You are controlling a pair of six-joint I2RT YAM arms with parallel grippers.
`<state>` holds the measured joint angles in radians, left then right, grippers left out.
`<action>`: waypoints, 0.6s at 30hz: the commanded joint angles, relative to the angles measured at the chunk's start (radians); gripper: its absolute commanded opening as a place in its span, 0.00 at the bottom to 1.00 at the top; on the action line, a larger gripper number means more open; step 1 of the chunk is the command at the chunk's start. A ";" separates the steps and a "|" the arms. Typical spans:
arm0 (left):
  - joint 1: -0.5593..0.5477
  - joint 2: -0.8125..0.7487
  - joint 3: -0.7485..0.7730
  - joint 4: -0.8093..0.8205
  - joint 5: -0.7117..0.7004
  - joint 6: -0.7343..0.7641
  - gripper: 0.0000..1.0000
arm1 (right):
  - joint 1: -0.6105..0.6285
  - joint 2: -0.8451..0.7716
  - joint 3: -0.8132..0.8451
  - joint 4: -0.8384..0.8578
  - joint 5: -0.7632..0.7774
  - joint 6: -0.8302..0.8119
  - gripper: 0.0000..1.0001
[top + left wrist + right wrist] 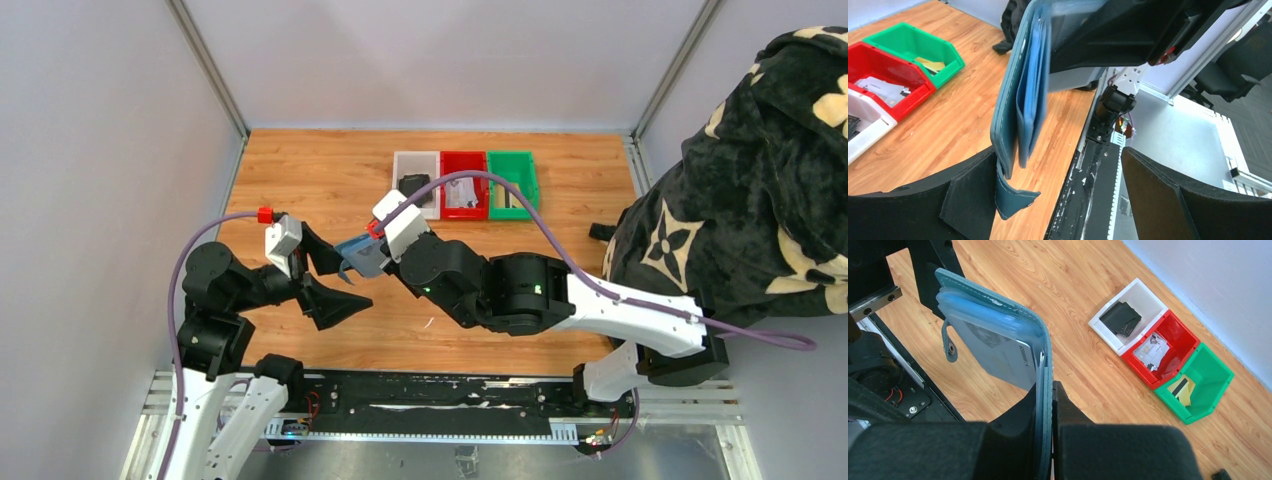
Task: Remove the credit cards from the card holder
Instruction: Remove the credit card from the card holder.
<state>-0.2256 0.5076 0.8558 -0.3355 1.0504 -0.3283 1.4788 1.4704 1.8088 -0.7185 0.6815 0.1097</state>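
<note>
The teal-blue card holder hangs in the air above the table's front middle, with my right gripper shut on its spine edge. In the right wrist view the card holder stands open like a book, and a pale grey credit card lies in its inner slot beside the small closing tab. My right gripper pinches the cover. My left gripper is wide open; the holder's lower corner and tab hang against its left finger.
Three small bins stand in a row at the back: a white one with a black wallet, a red one with pale slips, and a green one with a yellow card. A dark patterned blanket lies heaped at the right.
</note>
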 commanded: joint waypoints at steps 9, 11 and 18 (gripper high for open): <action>-0.003 0.020 0.013 0.059 -0.028 -0.022 0.66 | 0.003 -0.212 -0.168 0.180 -0.294 -0.047 0.00; -0.003 0.022 0.015 0.089 -0.021 -0.053 0.56 | -0.006 -0.257 -0.214 0.211 -0.387 -0.055 0.00; -0.003 0.035 0.012 0.327 0.043 -0.351 0.48 | -0.038 -0.356 -0.322 0.311 -0.556 -0.052 0.00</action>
<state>-0.2256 0.5320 0.8528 -0.1841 1.0554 -0.4896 1.4616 1.1416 1.5120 -0.4995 0.2363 0.0647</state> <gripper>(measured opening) 0.472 0.094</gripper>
